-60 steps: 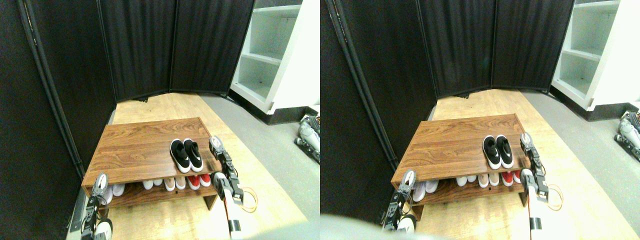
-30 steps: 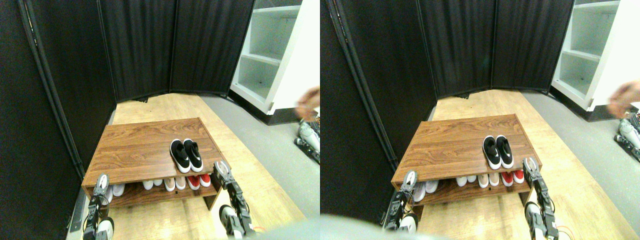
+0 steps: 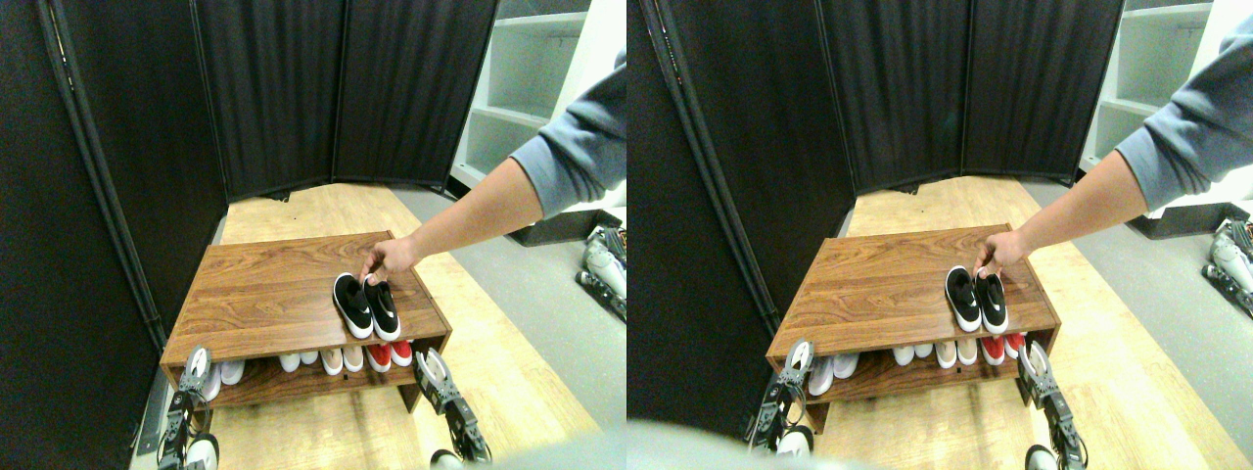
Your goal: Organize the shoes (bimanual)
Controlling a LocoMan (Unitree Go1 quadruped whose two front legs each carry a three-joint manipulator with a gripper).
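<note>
Black sneakers (image 3: 365, 305) paired on tabletop (image 3: 264, 294), right side; person's hand (image 3: 392, 258) at heels. I hold left gripper (image 3: 196, 364), right gripper (image 3: 432, 370) low, clear; jaws' opening: cannot tell. Wait until hand leaves.

A staged indoor test space, likely a lab, black pleated curtains closing the far and left sides, white empty shelving unit (image 3: 529, 108) far right, low wooden shoe rack (image 3: 274, 294) on pale wood flooring (image 3: 323, 211), grey carpet (image 3: 548, 294) right
</note>
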